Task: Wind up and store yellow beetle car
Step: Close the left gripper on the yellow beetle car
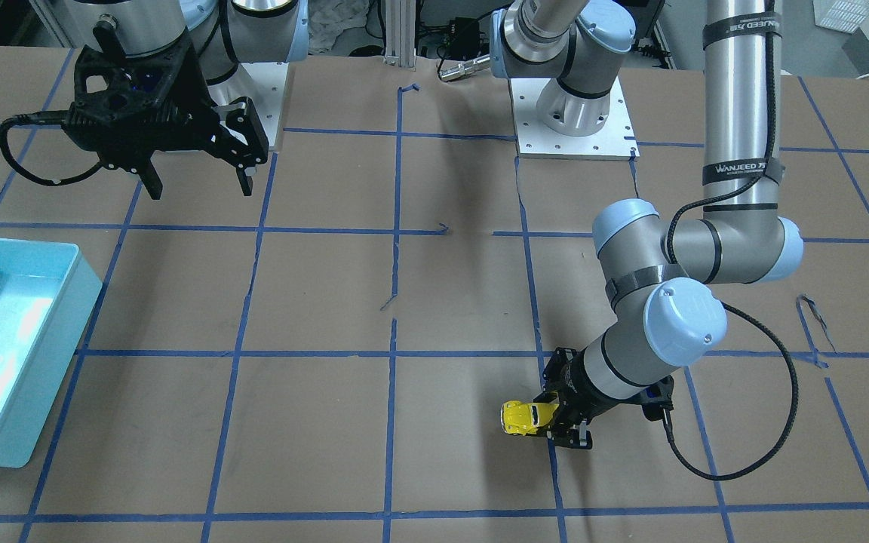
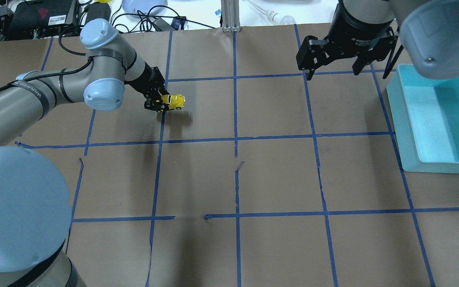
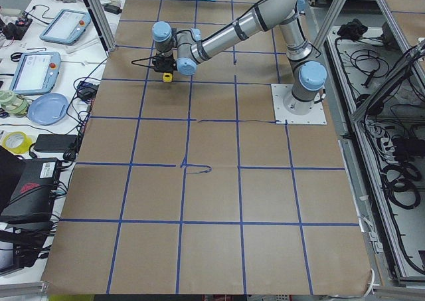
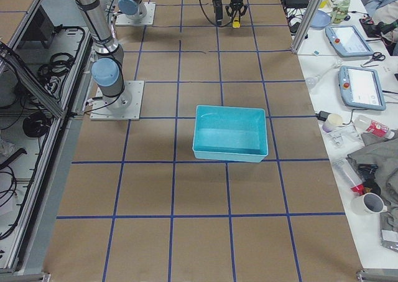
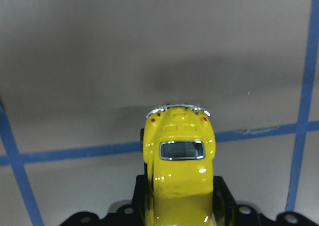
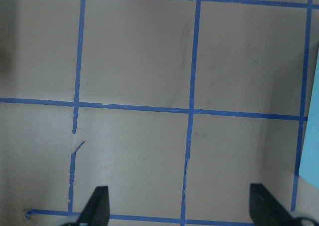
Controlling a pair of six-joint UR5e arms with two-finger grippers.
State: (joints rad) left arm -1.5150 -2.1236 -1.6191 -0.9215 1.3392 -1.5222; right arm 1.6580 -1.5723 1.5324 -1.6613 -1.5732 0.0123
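The yellow beetle car point(image 1: 525, 416) is tiny and glossy, with dark windows and a silver bumper. My left gripper point(image 1: 555, 422) is shut on it and holds it low over the brown table. The car also shows in the overhead view point(image 2: 172, 101), held by the left gripper point(image 2: 161, 103), and in the left wrist view point(image 5: 178, 171) between the black fingers point(image 5: 224, 196). My right gripper point(image 1: 197, 185) is open and empty, high above the table near the robot's base. It shows in the overhead view point(image 2: 333, 73) next to the bin, with its fingertips point(image 6: 99, 206) wide apart in the right wrist view.
A light blue bin point(image 1: 4, 354) stands well in from the table's edge on the robot's right; it also shows in the overhead view point(image 2: 436, 119) and the right side view point(image 4: 230, 132). Blue tape lines grid the brown table point(image 1: 329, 302). Both arm bases point(image 1: 574, 128) stand at the far edge.
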